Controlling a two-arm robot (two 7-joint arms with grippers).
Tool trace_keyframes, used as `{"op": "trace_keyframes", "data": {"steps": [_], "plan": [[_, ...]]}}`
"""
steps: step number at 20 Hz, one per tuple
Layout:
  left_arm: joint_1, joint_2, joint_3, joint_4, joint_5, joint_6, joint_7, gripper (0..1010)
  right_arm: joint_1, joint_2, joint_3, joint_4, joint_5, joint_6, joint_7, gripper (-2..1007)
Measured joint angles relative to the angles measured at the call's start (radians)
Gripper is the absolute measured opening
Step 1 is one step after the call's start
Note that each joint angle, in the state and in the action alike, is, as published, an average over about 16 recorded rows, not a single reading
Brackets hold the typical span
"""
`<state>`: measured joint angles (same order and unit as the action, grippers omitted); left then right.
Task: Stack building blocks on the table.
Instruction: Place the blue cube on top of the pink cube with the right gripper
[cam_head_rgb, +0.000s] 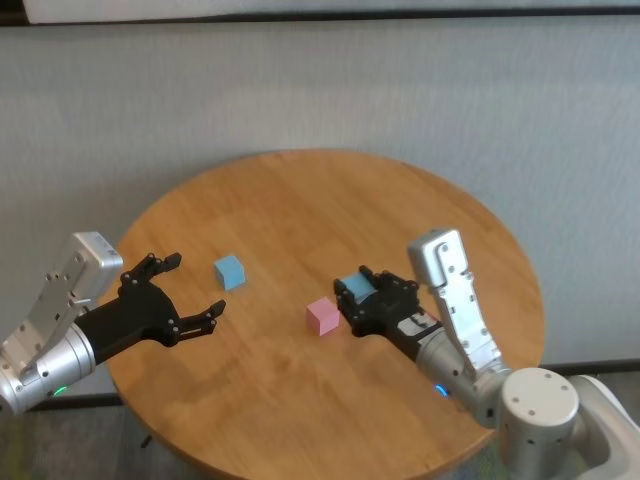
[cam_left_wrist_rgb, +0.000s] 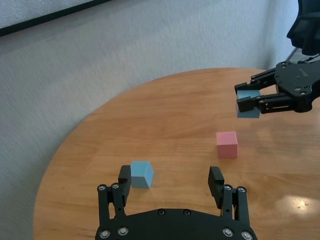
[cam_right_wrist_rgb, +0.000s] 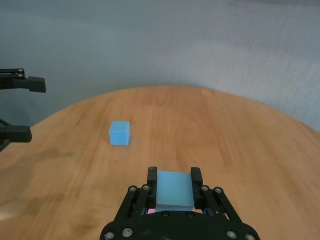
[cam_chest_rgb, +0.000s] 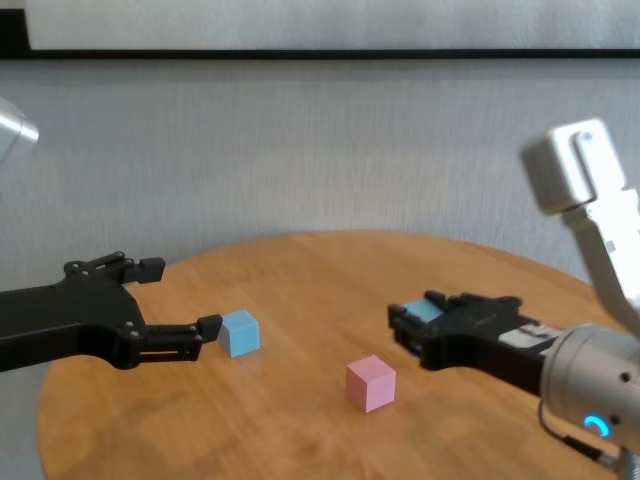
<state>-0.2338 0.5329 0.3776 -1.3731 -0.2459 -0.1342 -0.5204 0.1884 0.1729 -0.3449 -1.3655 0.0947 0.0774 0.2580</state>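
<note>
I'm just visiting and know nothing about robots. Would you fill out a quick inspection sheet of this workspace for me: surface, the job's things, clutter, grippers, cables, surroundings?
Surface: round wooden table, honey-brown planks.
Job's things: pink block on the table near the middle; one blue block on the table to its left; second blue block held above the table, up and to the right of the pink one. Nothing stacked yet.
Clutter: nothing seen.
Grippers: right gripper shut on the second blue block; left gripper open, empty, hovering beside the resting blue block.
Cables: nothing seen.
Surroundings: plain grey wall behind the table, with a dark strip along the top.
</note>
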Motion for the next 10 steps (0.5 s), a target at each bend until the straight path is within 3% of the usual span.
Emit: {"op": "trace_keyframes", "data": {"steps": [10], "plan": [[0.0, 0.0, 0.0, 0.0, 0.0, 0.0, 0.0, 1002, 0.044, -0.026, -0.042, 0.081, -0.048, -0.049, 0.009, 366]]}}
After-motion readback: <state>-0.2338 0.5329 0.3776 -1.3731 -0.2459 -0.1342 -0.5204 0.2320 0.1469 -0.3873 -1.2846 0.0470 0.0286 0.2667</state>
